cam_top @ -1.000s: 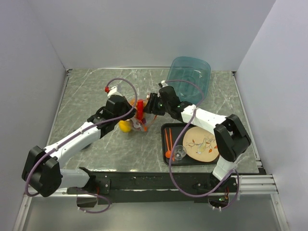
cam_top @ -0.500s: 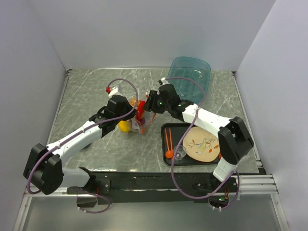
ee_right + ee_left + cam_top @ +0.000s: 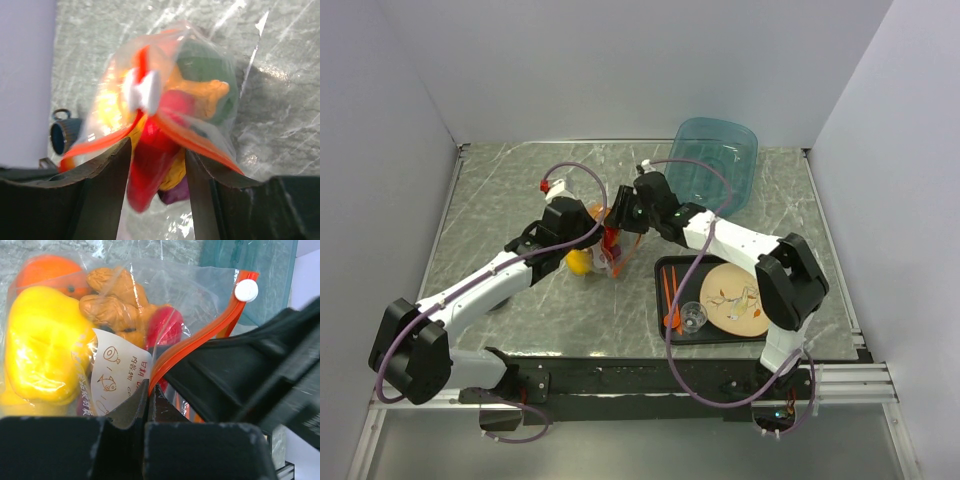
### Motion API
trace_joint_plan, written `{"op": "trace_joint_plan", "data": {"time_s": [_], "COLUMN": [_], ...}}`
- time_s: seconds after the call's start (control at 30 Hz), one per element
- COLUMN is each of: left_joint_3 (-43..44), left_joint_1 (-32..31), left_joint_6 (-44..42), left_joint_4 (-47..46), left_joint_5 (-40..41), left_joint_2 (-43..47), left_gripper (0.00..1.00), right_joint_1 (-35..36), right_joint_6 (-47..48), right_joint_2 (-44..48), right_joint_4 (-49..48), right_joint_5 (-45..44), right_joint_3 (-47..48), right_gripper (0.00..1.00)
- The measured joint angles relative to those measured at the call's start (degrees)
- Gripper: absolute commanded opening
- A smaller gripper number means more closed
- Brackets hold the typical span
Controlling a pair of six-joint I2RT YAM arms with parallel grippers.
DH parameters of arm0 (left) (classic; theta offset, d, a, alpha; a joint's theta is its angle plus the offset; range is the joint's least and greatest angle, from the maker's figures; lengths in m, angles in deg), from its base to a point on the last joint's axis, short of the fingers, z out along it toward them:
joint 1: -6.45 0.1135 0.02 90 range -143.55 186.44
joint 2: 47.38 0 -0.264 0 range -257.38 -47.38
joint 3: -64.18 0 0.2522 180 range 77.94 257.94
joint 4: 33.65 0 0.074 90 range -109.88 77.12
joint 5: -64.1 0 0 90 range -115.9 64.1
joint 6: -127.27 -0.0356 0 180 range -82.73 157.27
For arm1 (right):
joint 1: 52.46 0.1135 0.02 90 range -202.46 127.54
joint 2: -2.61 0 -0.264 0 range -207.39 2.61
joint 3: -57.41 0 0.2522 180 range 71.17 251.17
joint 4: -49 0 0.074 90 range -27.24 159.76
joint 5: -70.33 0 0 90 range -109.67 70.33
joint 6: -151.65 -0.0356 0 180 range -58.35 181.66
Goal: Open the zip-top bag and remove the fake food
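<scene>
- Pinching the orange zip strip (image 3: 200, 337) of the bag (image 3: 200, 295), the left fingers (image 3: 125, 412) are pressed together;
- right fingers (image 3: 107, 175) stand apart, straddling the bag's parted mouth;
- bag, toy food (image 3: 45, 340) inside, is held mid-bench (image 3: 520, 180).

Your left arm (image 3: 470, 290) reaches forward and inward, and the left gripper (image 3: 148, 399) is pinched tight on the zip-top bag (image 3: 170, 290). Your right arm (image 3: 730, 240) folds across leftward to meet it; the right gripper (image 3: 157, 165) faces the left one, its fingers (image 3: 107, 180) apparently spread, though the wrist view blurs.
</scene>
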Motion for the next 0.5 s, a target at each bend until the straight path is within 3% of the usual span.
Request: {"op": "trace_joint_plan", "data": {"time_s": [0.17,0.3,0.5], "left_joint_3": [0.0,0.1,0.7], "left_joint_1": [0.0,0.0,0.0], "left_joint_6": [0.0,-0.1,-0.2], "left_joint_4": [0.3,0.7,1.6], "left_joint_5": [0.8,1.8,3.6], "left_joint_2": [0.0,0.0,0.0], "left_gripper": [0.01,0.01,0.01], "right_joint_1": [0.2,0.2,0.2], "right_joint_6": [-0.7,-0.6,0.3], "right_joint_2": [-2.3,-2.6,-1.8], "right_joint_4": [0.1,0.2,1.0], "right_joint_5": [-0.3,-0.5,-1.2], "right_joint_3": [0.3,0.8,0.5], "right_gripper": [0.51,0.21,0.16]}}
